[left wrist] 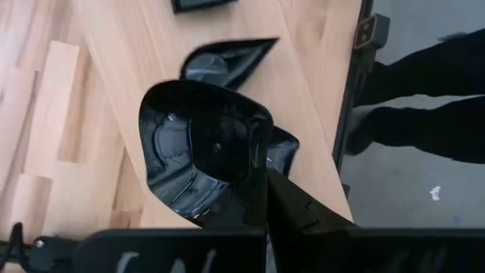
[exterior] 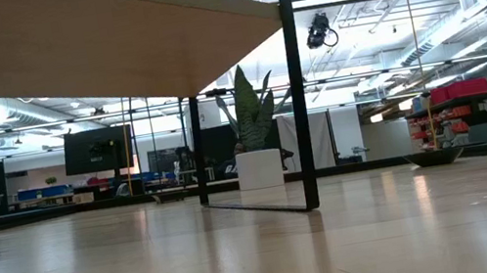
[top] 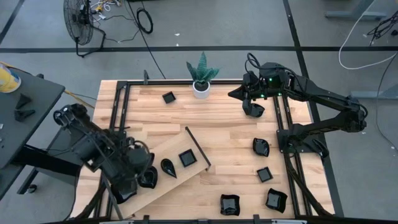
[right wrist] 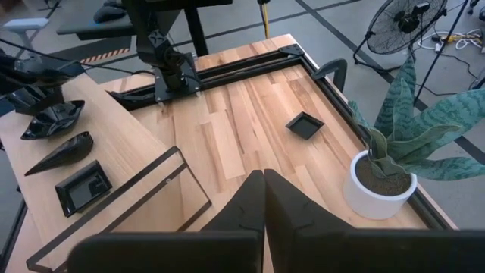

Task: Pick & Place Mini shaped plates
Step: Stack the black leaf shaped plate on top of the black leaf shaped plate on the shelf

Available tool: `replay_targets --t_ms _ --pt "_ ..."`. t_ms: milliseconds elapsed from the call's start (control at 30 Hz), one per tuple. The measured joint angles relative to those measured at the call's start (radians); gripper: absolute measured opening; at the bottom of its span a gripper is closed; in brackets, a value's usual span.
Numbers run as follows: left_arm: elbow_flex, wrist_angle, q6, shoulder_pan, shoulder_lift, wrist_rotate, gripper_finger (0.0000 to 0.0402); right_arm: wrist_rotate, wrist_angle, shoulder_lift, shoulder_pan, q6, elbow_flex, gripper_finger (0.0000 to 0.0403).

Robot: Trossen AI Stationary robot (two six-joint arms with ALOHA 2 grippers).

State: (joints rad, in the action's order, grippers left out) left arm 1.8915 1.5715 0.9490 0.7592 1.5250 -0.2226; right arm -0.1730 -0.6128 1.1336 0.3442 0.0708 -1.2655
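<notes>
My left gripper (top: 144,176) is shut on a rounded glossy black mini plate (left wrist: 204,144), held over the near-left end of the raised wooden board (top: 177,177). On the board lie a square plate (top: 188,157), a teardrop plate (top: 168,166) and a further plate (left wrist: 282,152) partly hidden under the held one. My right gripper (right wrist: 264,176) is shut on nothing, high over the table's far right, near the potted plant (top: 201,78). My left gripper pinches the plate's rim (left wrist: 246,189) between its two fingers, at the edge nearest the gripper. The fingers slant steeply down from above. The plate juts out past the fingertips with its hollow face toward the wrist camera, lifted clear of the board.
Loose black plates lie on the table: one at the far side (top: 168,97), one under the right arm (top: 253,110), several at the right and near right (top: 261,147) (top: 229,204). The board's black metal frame (top: 198,146) stands upright. A person's dark legs (left wrist: 424,98) are beside the table.
</notes>
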Motion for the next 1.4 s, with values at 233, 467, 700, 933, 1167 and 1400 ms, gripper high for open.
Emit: replay_targets --t_ms 233,467,700,933,1167,1400 --pt "0.000 0.000 0.031 0.038 0.044 0.016 0.0000 0.001 0.000 0.000 0.000 0.000 0.000 0.0004" --pt "-0.001 -0.001 0.024 0.043 0.121 0.079 0.0000 0.026 0.000 0.012 0.000 -0.001 0.001 0.0004" --pt "-0.001 -0.001 0.007 0.055 0.169 0.103 0.0000 0.026 -0.001 0.044 0.000 -0.001 0.001 0.0004" --pt "-0.001 0.000 0.013 0.057 0.172 0.097 0.0000 0.026 -0.001 0.061 0.000 -0.001 0.001 0.0004" --pt "-0.001 0.000 0.009 0.057 0.172 0.097 0.0000 0.026 -0.001 0.061 0.000 -0.001 0.001 0.0004" --pt "-0.001 0.000 0.008 0.057 0.172 0.094 0.0000 0.026 -0.001 0.061 0.000 -0.001 0.001 0.0004"
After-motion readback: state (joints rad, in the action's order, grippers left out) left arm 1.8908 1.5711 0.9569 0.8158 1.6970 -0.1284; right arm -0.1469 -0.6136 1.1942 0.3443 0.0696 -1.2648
